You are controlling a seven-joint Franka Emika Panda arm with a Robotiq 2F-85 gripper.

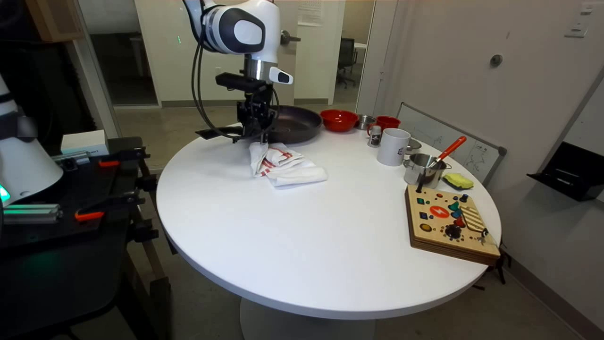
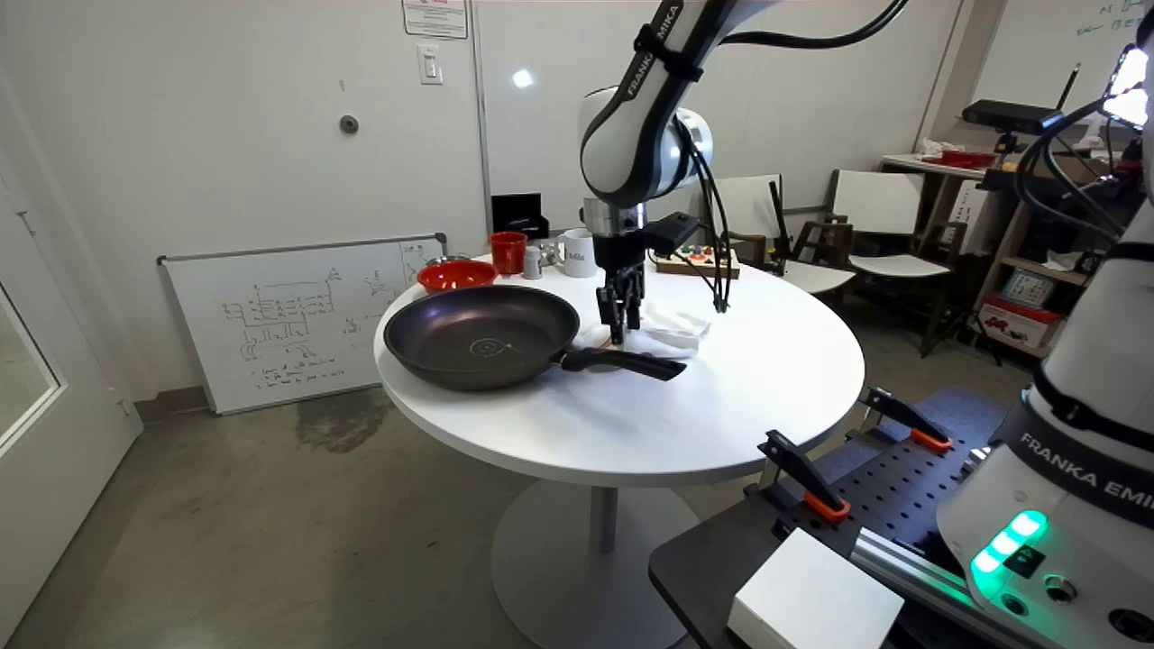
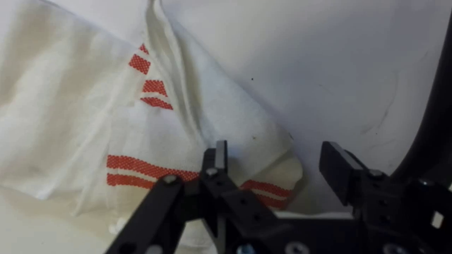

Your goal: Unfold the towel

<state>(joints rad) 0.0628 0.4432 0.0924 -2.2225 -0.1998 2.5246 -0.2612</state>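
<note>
Round white surface [image 1: 292,245] largest, carrying rest. Dark frying pan [image 2: 478,338] stands on it; wooden board [image 1: 446,226] sits well apart from pan. Towel [image 1: 295,167], rumpled and folded, lies on surface near pan, long axis running from beneath tool [image 3: 273,158] roughly toward board. Tool spread, grasping nothing: one finger [image 3: 211,162] over towel, other past its edge, folded corner [image 3: 282,169] between. Whether fingers touch towel cannot be told. Likely next: closing there to pinch corner, then drawing layer off bulk of towel.
</note>
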